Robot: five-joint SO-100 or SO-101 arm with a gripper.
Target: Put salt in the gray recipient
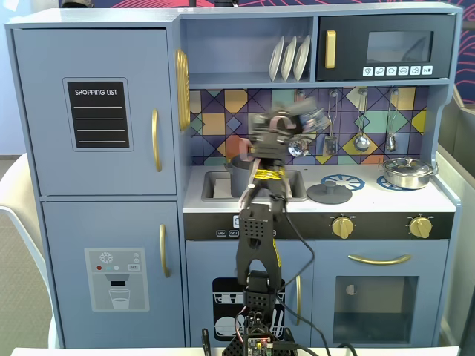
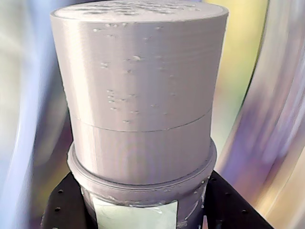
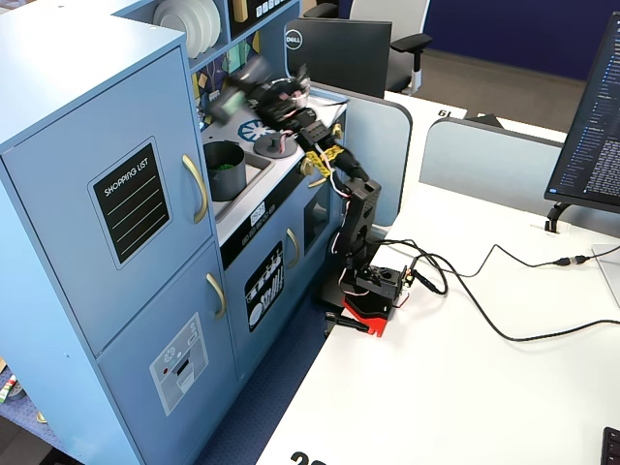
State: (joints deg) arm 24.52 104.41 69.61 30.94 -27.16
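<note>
Fingers first: both of my black perforated ones [image 2: 64, 210] are closed against the lower body of the tall slim gray cylindrical salt shaker [image 2: 140, 105], one on each side of it, just where its pale green label starts, so my gripper [image 2: 143, 217] has the shaker firmly between its tips. Seen from the wrist, the shaker rises straight out from between my fingers, its dotted cap end farthest from them. It looks like layered rigid plastic with a ridged collar just above my fingertips; I judge it stiff, light, and not fragile, though its smooth round wall could twist or slide if my squeeze loosened. The collar gives a natural stop, so holding just below it, as now, seems the right place. In both fixed views my gripper [image 1: 286, 126] is blurred above the counter of the blue toy kitchen [image 1: 96, 185], so the exact tilt of the shaker I cannot tell. The matte gray cylindrical pot [image 3: 225, 167] sits in the sink recess, below and to the side of my fingers, apart from the shaker.
</note>
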